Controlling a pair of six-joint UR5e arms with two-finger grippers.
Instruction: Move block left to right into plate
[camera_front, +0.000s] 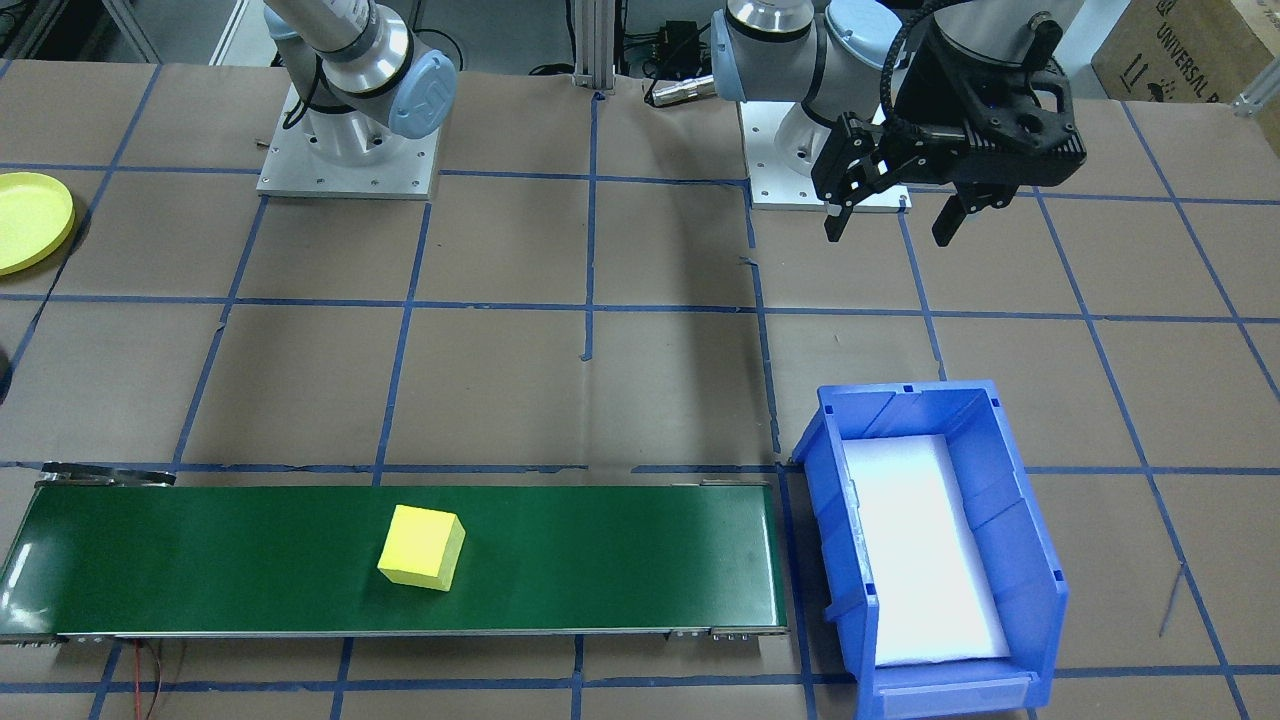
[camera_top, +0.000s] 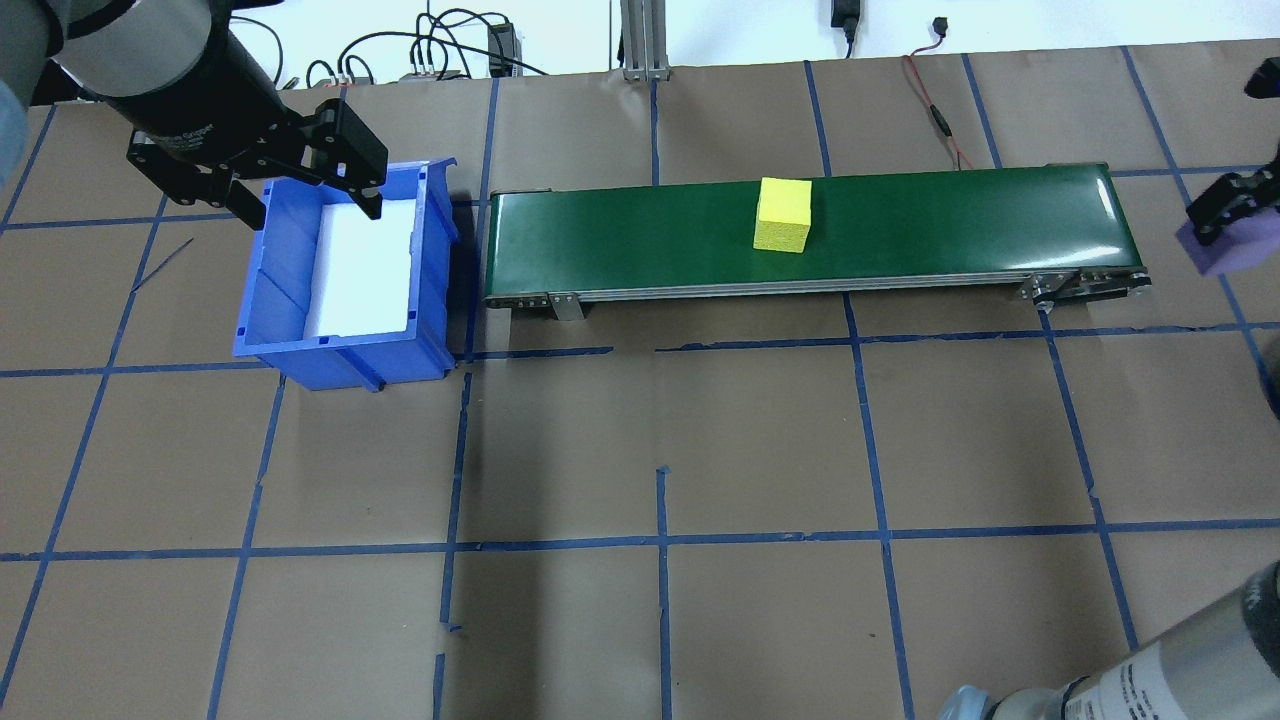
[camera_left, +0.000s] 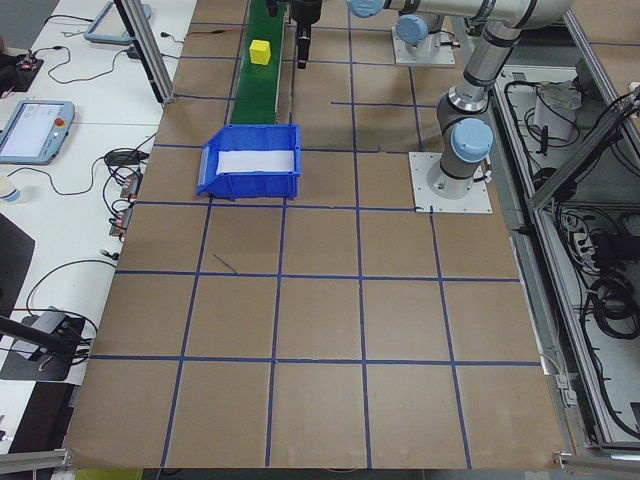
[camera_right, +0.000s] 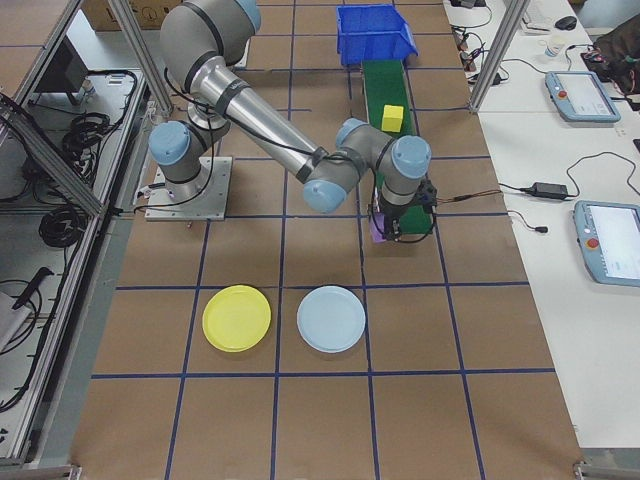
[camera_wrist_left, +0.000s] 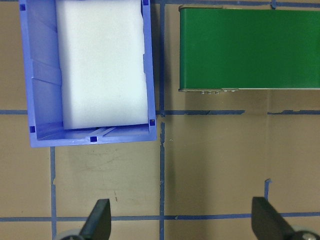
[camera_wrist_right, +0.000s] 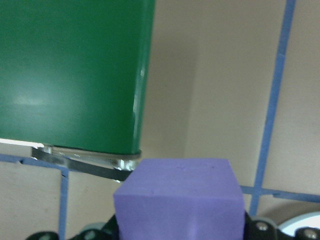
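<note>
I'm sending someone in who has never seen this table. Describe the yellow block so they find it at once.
Find the long green conveyor belt running across the table, with the blue bin at one end. The yellow block sits on the belt near its middle, untouched by either arm. The only other block, a purple one, is gripped in the right end effector past the belt's far end.

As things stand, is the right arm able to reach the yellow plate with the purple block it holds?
Probably yes. The right gripper holds the purple block off the conveyor's end, and the yellow plate lies on open table beside a light blue plate, nothing between.
</note>
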